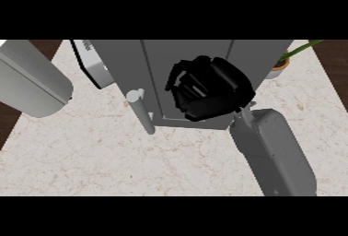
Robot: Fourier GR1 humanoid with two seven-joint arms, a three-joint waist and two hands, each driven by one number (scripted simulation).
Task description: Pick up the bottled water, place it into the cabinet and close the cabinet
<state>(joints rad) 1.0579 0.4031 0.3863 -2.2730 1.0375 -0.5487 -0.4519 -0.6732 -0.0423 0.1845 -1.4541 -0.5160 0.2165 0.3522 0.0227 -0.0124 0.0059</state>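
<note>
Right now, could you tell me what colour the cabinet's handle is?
Light grey, like the cabinet; the handle shows in the head view.

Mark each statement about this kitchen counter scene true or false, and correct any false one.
1. The right hand is in front of the grey cabinet. True.
2. A bottled water stands in plain view on the counter. False: no bottle shows anywhere.
3. A potted plant sits behind the cabinet at the right. True.
4. The counter is dark wood. False: it is pale marble.
5. The cabinet has a long bar handle. True.
</note>
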